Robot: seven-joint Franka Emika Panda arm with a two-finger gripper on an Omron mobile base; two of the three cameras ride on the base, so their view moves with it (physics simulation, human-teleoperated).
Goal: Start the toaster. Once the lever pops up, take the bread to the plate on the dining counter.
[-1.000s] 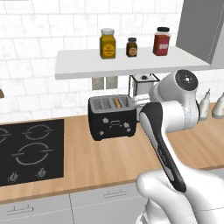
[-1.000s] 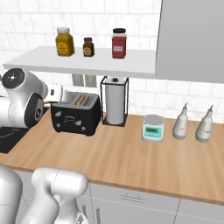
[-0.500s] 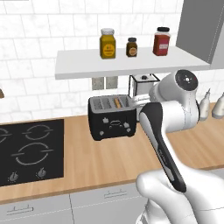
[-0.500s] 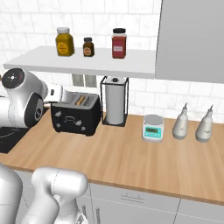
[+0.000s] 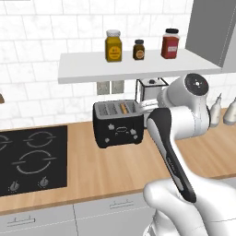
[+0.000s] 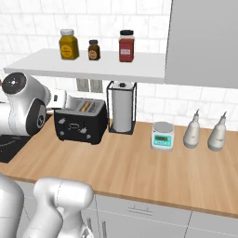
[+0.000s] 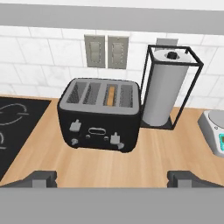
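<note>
Wooden counter [image 7: 144,153]; toaster [image 7: 100,114] beyond spread, empty gripper [image 7: 111,178].

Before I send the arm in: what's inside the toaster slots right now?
In the hand view, the toaster has a tan bread edge in the third slot from the left. The other slots look dark; the slice's lower part is hidden.

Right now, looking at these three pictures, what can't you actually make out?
- The bread: a tan edge shows in one slot of the toaster; the rest sits inside, in all views.
- Knob markings on the toaster front: too small to read.
- Scale: cut by the hand view's right edge; its display is too small in the right base view.
- Cooktop: cut by the left edge of the left base view.
- Jar labels on the shelf: too small.
</note>
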